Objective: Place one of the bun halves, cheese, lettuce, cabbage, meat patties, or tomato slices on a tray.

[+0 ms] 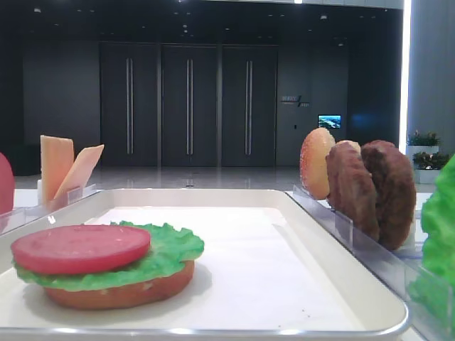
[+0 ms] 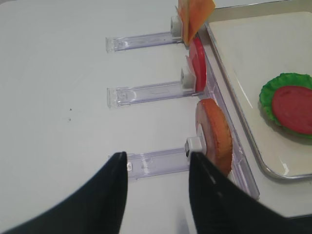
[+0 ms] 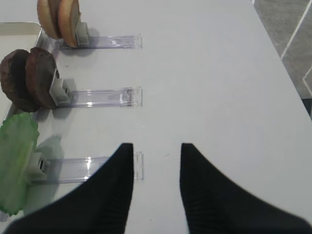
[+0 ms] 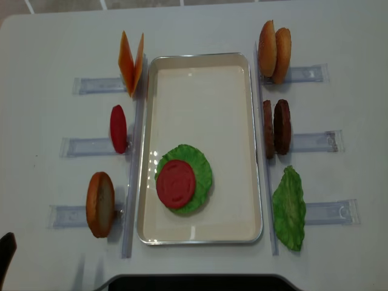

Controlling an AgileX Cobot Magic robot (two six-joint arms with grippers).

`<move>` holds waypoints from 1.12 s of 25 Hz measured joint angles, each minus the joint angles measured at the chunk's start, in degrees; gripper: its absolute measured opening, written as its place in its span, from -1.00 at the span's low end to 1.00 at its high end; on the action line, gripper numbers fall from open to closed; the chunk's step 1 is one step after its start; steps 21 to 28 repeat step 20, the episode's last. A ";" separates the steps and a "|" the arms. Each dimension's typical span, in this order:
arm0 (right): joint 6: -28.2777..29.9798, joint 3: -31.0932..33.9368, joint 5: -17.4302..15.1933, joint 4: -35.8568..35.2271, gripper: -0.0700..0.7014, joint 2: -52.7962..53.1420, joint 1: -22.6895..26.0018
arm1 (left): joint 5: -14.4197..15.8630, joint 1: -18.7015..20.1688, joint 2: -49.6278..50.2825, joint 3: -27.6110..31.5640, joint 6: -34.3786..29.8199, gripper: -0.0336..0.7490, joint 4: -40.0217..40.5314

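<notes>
On the cream tray (image 4: 200, 103) lies a stack: a bun half (image 1: 121, 293) under lettuce (image 4: 203, 173) under a tomato slice (image 4: 176, 183). Left of the tray, cheese (image 4: 131, 63), a tomato slice (image 4: 118, 128) and a bun half (image 2: 214, 136) stand upright in clear racks. On the right stand two bun halves (image 4: 274, 51), two meat patties (image 4: 276, 127) and a lettuce leaf (image 4: 290, 209). My left gripper (image 2: 157, 158) is open and empty over the near left rack, its right finger close to the bun half. My right gripper (image 3: 156, 148) is open and empty over the table.
Clear plastic racks (image 4: 88, 85) stick out sideways from both long sides of the tray. The white table (image 4: 36, 60) extends beyond them. A dark edge (image 4: 194, 282) shows at the table's near side.
</notes>
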State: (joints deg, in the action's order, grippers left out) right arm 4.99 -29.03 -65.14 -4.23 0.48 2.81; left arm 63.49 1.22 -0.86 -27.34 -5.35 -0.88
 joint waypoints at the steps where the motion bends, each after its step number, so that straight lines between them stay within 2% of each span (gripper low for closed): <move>1: 0.00 0.00 0.00 0.00 -0.22 0.00 0.00 | 0.00 0.00 0.00 0.04 0.00 -0.09 0.00; 28: 0.00 0.00 0.00 0.00 -0.22 0.00 0.00 | 0.00 0.00 0.00 0.17 0.05 -0.10 0.00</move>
